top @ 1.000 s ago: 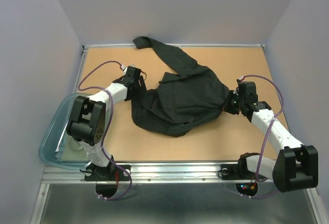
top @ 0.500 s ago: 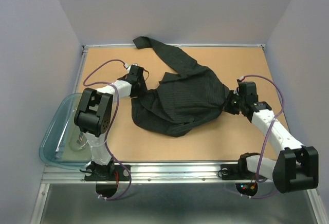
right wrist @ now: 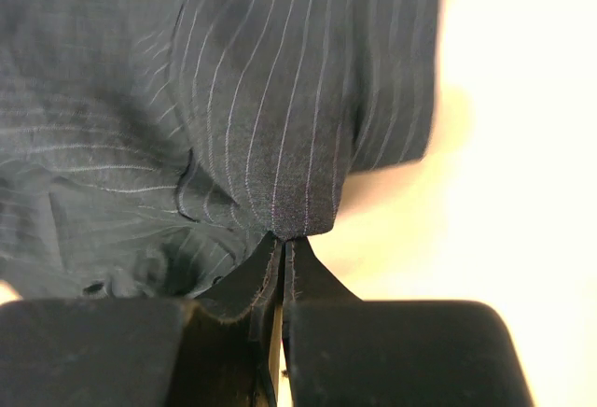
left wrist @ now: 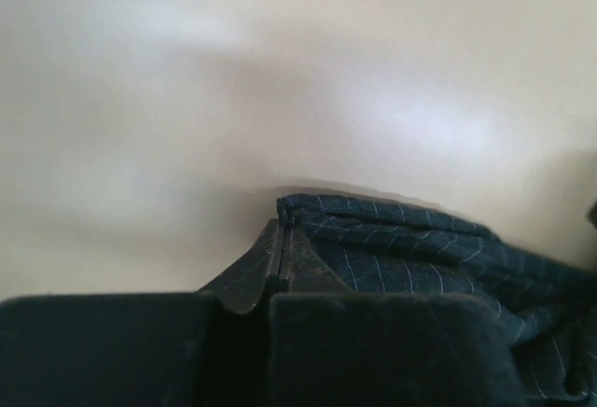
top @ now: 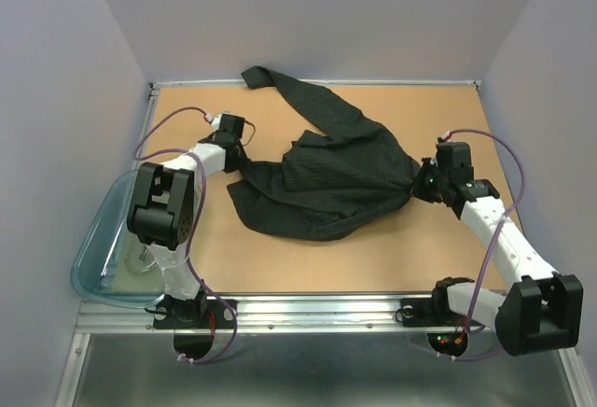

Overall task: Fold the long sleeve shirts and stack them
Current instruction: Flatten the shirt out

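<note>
Black cloth with faint thin pinstripes: one long sleeve shirt, unfolded, lying crumpled about the middle of the brown table. The body is bunched into a broad, rumpled mass that is drawn out sideways between the two arms. One sleeve trails off toward the far edge, left of centre, and its end reaches the back rail. Left gripper: low over the table at the shirt's left edge, jaws pressed together on a fold of the fabric. Its wrist view shows the dark fingers meeting at the tips, with a hemmed pinstriped edge caught there and running off to the right over bare table. Right gripper: at the shirt's right edge, jaws likewise closed on the cloth. Its wrist view shows a rounded corner of striped fabric pinched between the fingertips, with the rest of the garment spreading away beyond them and to the left. Translucent blue-grey plastic tub: at the near left, hanging out past the table's left side, partly hidden behind the left arm's elbow, and well apart from the shirt.
</note>
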You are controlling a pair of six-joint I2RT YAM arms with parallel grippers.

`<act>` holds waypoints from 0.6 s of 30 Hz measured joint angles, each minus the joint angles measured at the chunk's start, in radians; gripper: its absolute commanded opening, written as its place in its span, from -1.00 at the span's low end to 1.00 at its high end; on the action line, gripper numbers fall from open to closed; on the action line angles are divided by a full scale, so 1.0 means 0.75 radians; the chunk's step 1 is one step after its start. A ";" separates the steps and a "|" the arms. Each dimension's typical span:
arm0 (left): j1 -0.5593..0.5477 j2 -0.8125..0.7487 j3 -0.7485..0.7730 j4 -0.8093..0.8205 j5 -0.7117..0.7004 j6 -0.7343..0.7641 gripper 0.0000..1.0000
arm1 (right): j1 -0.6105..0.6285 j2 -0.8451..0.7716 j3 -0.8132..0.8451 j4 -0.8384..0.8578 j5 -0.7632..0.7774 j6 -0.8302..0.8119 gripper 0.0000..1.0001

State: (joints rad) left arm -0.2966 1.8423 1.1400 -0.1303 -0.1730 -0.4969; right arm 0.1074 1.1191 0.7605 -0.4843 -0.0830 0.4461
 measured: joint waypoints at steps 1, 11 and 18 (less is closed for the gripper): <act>0.044 -0.024 0.000 -0.013 -0.026 -0.017 -1.00 | -0.001 -0.008 0.027 -0.025 0.040 -0.004 -0.99; 0.256 -0.472 -0.091 -0.023 -0.050 -0.214 -1.00 | -0.007 -0.234 0.183 -0.193 0.351 0.041 -0.99; 0.252 -0.730 -0.243 -0.050 -0.017 -0.238 -1.00 | -0.012 -0.256 0.183 -0.252 0.366 0.079 -0.99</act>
State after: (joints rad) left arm -0.1074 1.2945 0.9581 -0.1680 -0.1856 -0.6754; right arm 0.0982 0.9268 0.8974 -0.6735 0.1913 0.5053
